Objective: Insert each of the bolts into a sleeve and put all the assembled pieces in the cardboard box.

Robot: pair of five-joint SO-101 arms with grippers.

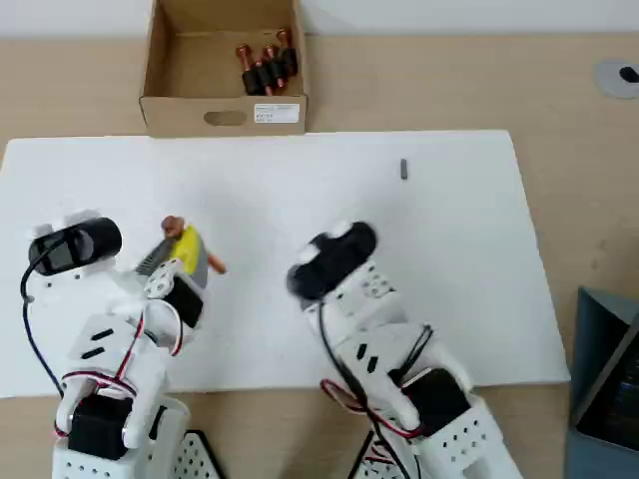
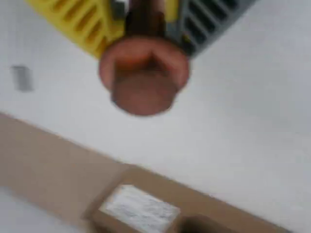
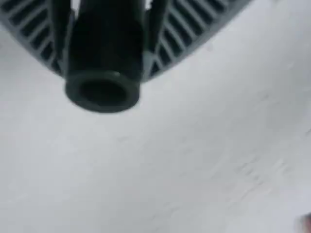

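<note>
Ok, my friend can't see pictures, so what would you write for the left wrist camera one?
The left claw grips a copper-coloured bolt between a yellow finger and a grey finger, its round head facing the camera. Behind it is a white mat, and farther off the cardboard box with a white label.

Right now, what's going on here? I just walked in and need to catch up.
The left arm holds a copper bolt in its jaws over the white mat; the right arm grips a black sleeve the same way. The two are not yet joined. Several assembled pieces already lie in the cardboard box, and one small grey piece lies on the mat.
</note>
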